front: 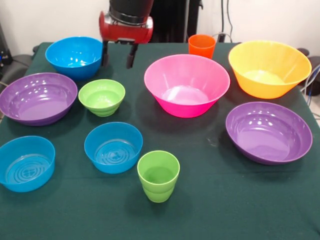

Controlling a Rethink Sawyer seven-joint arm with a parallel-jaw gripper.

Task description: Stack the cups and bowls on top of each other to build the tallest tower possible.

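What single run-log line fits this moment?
hand: open, empty, above table | green cup: upright, alone | orange cup: upright, alone | pink bowl: unstacked | tower: not started

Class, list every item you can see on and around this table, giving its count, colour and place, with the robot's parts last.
blue bowls: three; one far left, two near left
purple bowls: two; left edge, right
pink bowl: one, centre
yellow-orange bowl: one, far right
small green bowl: one, left of centre
green cup: one, ridged, near centre, upright
orange cup: one, far edge, behind the pink bowl
table: one, dark green cloth
arm: one, red and black, top
gripper: one, black, open, empty, hanging beside the far blue bowl
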